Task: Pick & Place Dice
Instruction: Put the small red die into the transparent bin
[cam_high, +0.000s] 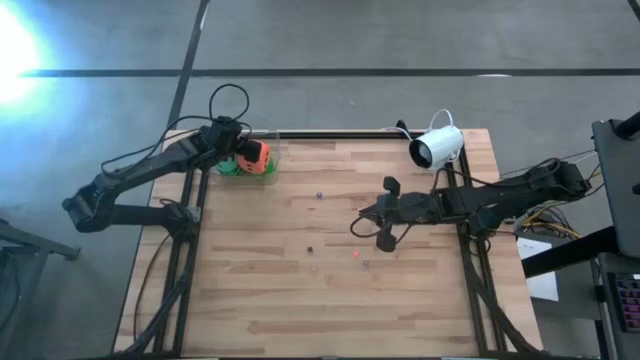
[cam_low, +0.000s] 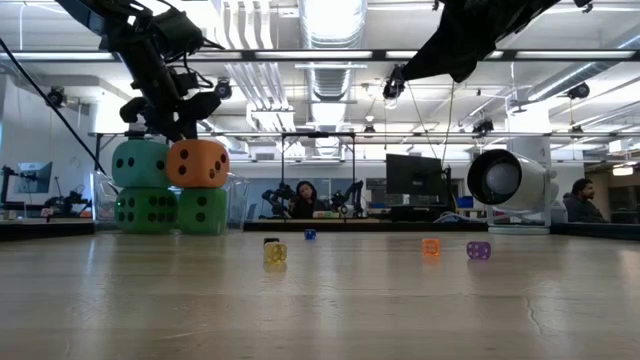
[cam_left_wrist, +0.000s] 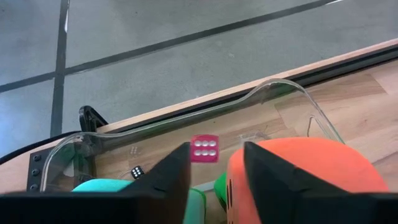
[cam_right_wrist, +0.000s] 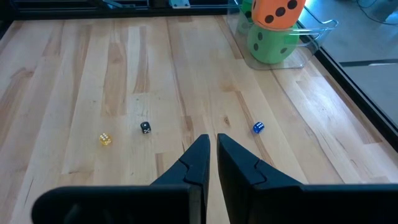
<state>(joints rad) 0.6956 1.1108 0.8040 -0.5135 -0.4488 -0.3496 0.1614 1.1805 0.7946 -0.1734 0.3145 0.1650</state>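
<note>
Left gripper (cam_left_wrist: 214, 171) sits above the stacked dice (cam_low: 170, 187), fingers apart, holding nothing; green ones mostly hidden underneath. Right gripper (cam_right_wrist: 210, 152) nearly closed.

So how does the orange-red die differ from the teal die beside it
The orange-red soft cube with dark pips is warm coloured; the teal soft cube is cool blue-green. In the low view, the orange-red one sits slightly tilted on its green cube, while the teal one sits square. They share size, dark pips and the stack's upper row.
</note>
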